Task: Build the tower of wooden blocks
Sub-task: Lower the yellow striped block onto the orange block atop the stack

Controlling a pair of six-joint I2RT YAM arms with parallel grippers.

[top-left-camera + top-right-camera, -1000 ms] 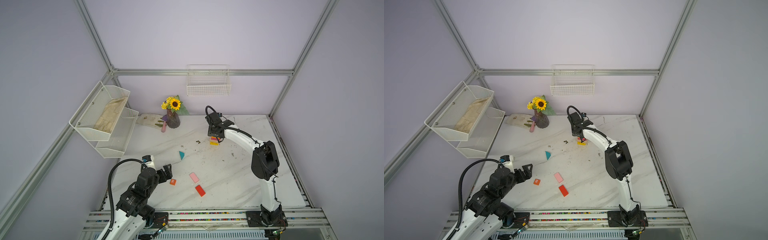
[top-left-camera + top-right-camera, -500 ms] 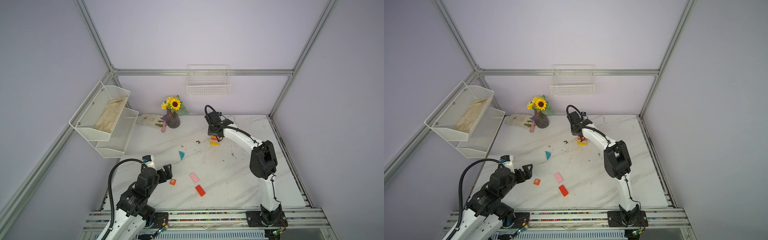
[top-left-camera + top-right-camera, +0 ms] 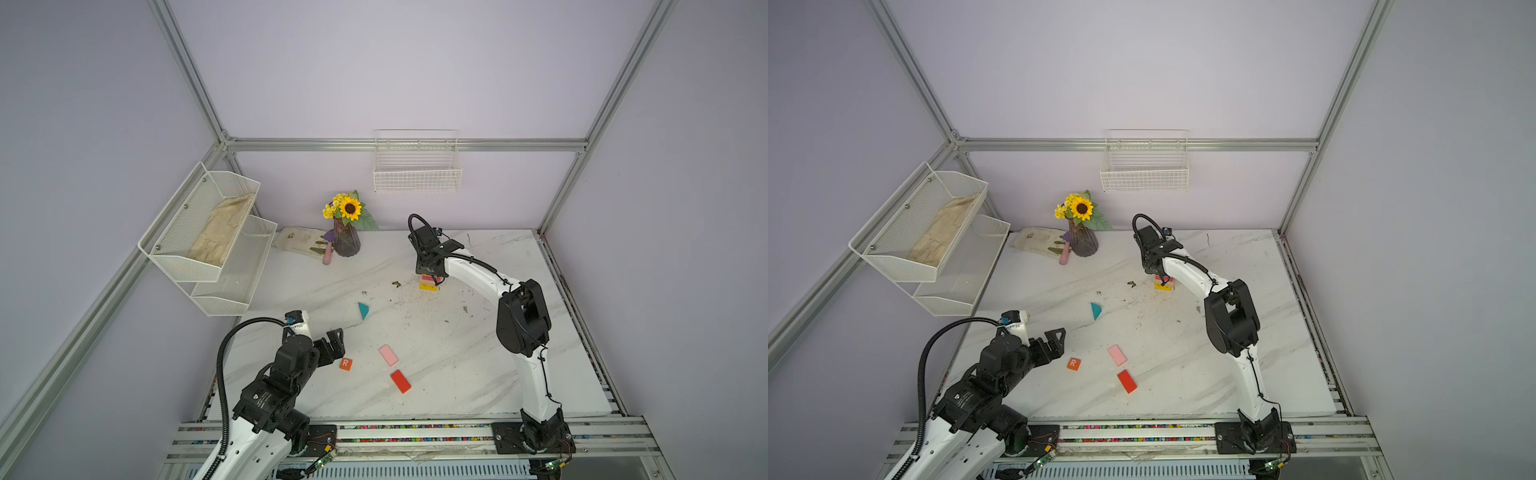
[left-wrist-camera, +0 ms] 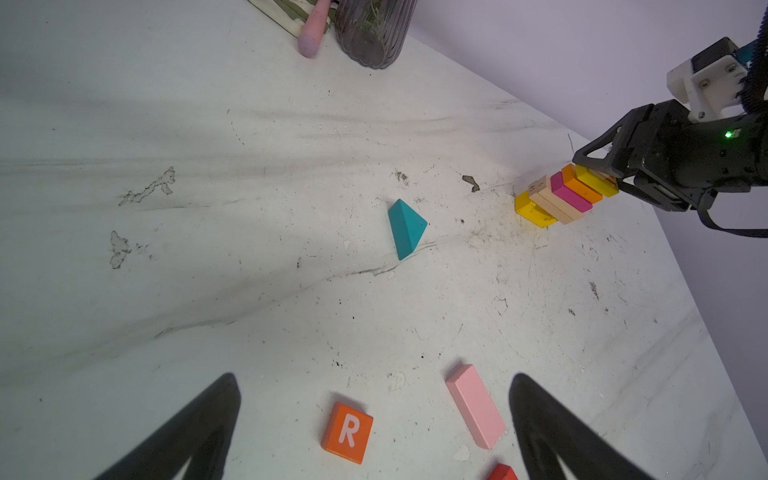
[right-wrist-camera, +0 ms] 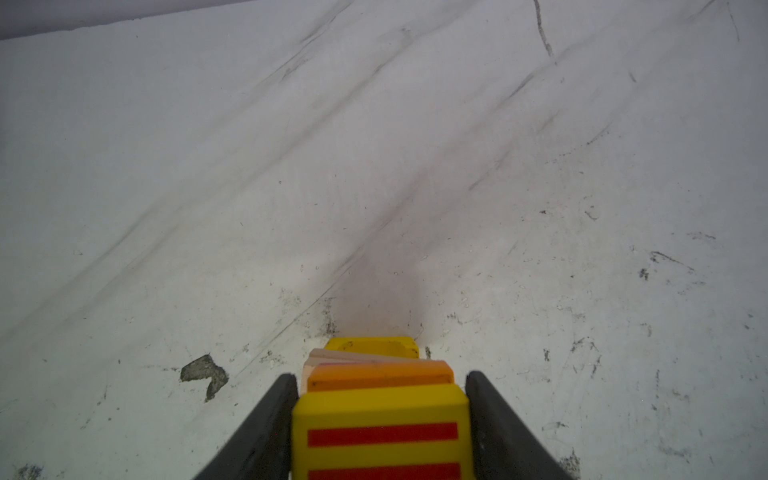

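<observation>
Right now the tower (image 4: 557, 197) stands at the far side of the table (image 3: 457, 374), on the right arm's half and well apart from the vase (image 3: 346, 243). The right gripper (image 5: 380, 376) is about half open and has its jaws pressed on both sides of the top piece, a striped yellow block (image 5: 380, 428) that sits on the stack.

My judgement is that the step is setting this block down and letting go. To do it well, the block should lie flat and square on the orange layer before the jaws part. They should then open evenly and lift straight up, so that neither finger drags the layers sideways.

From the bottom the tower reads yellow, tan, magenta, orange, then striped yellow. The tan layer pokes out a little to one side, so the stack is not perfectly flush and a nudge could shift it.

Four pieces lie loose nearer the front: a teal triangle (image 3: 363, 310) mid-table, then an orange cube (image 3: 345, 364) marked R, a pink slab (image 3: 388, 355) and a red slab (image 3: 400, 381). The left gripper (image 4: 374, 376) hovers just beside the orange cube, spread fully wide and empty.
</observation>
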